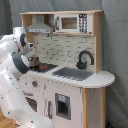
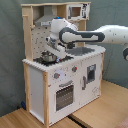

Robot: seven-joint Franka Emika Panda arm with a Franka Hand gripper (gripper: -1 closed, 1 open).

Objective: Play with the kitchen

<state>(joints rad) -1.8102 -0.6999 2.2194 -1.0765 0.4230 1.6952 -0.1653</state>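
I am looking at the kitchen [image 1: 65, 75] from two sides. It is tall, with white panels and light wood, and it fills the middle of both exterior views. It stands on a wooden floor [image 2: 100, 107].

My arm [image 2: 95, 36] is white. In the second exterior view it comes in from the second exterior view's right and reaches across the counter. In the first exterior view it stands at the first exterior view's left, in front of the hob side.

The gripper [image 2: 50, 47] hangs low over the hob [image 2: 47, 60], under the hood [image 1: 39, 27]. A small silver pot [image 2: 48, 57] sits on the hob, and the gripper is just above it. I cannot tell if it touches the pot. I cannot tell if its fingers are spread or pressed together.

In the first exterior view I see the grey sink [image 1: 72, 73] in the counter, beside the hob. The black faucet [image 1: 84, 59] curves up behind the sink. A toy microwave [image 1: 72, 23] sits on the top shelf. Tiles [image 1: 60, 49] cover the back wall.

In the second exterior view the oven door [image 2: 64, 95] is closed, low on the front. Two knobs [image 2: 56, 75] sit above it.
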